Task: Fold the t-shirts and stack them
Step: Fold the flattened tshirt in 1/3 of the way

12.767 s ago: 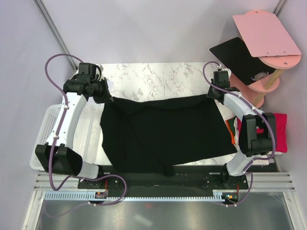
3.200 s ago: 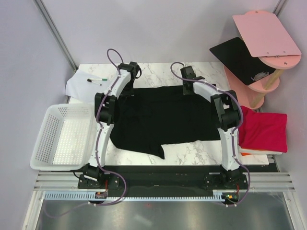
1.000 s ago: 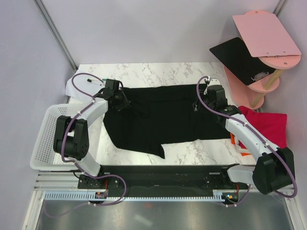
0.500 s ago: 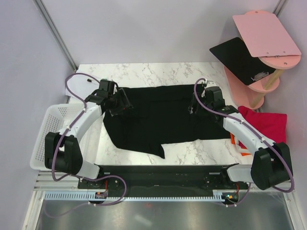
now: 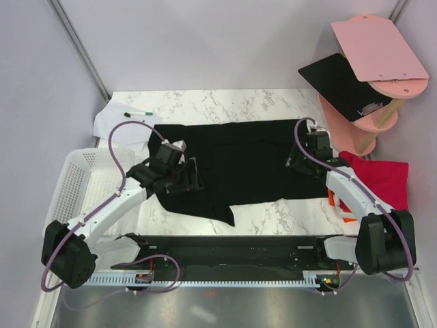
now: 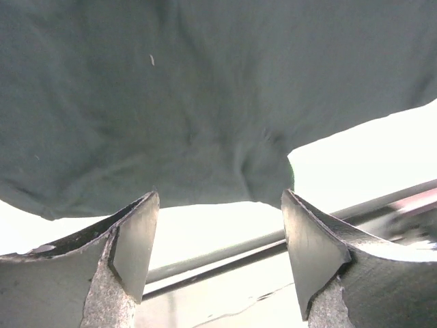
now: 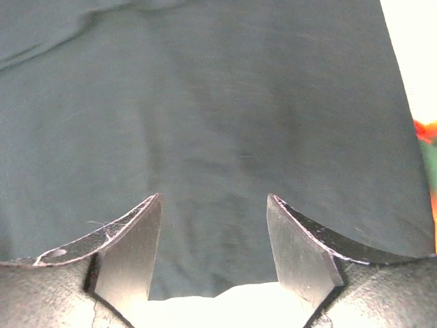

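Gripping: nothing. My left pincer [image 5: 190, 176] and my right pincer [image 5: 295, 162] both stand with jaws apart and nothing between them.
Near edge of table [image 5: 273, 213]: bare marble lies to the right of the sleeve that points at this edge. This is the widest free strip on the near side.
Left pincer: over the near-left part of the black t-shirt [image 5: 239, 160]. In the wrist view its hem and bright tabletop show between my fingers [image 6: 133, 239].
Right pincer: over the shirt's right end, close to its near hem. It does not touch the cloth.
T-shirts, counted: four. One black lies spread flat across the middle of the table. At the right edge sits a folded pile, with a red t-shirt [image 5: 382, 184] on top, an orange t-shirt [image 5: 333, 199] as a sliver beneath, and a green t-shirt [image 7: 429, 167] barely showing.
Left edge: one white basket [image 5: 58, 198], near the shirt's left end.
Far-left corner: one paper sheet [image 5: 109, 123] with two markers [image 5: 136, 113].
Far edge: a bare marble strip runs beyond the shirt.
Beyond the far-right corner: one pink stand [image 5: 379, 48] carrying one black board [image 5: 334, 78].
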Action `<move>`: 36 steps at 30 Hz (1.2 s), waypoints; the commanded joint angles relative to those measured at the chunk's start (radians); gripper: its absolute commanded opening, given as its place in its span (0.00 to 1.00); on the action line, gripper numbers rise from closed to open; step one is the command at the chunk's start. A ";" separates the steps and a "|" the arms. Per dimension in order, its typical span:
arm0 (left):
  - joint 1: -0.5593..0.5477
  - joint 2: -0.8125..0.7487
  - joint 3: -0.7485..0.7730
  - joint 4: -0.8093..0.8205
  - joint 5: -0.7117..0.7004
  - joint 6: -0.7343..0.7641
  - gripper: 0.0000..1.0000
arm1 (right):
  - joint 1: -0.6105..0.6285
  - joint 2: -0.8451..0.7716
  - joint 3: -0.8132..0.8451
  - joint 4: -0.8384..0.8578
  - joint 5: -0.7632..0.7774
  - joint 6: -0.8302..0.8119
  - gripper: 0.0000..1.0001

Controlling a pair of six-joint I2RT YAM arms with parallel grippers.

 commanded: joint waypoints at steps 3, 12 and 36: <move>-0.262 0.123 0.000 -0.032 -0.196 -0.048 0.79 | -0.339 0.013 -0.091 -0.036 -0.280 0.087 0.68; -0.572 0.451 0.204 -0.156 -0.405 -0.153 0.78 | -0.622 -0.088 -0.202 -0.104 -0.488 0.130 0.68; -0.670 0.521 0.326 -0.302 -0.551 -0.212 0.80 | -0.696 -0.276 -0.403 -0.184 -0.464 0.191 0.65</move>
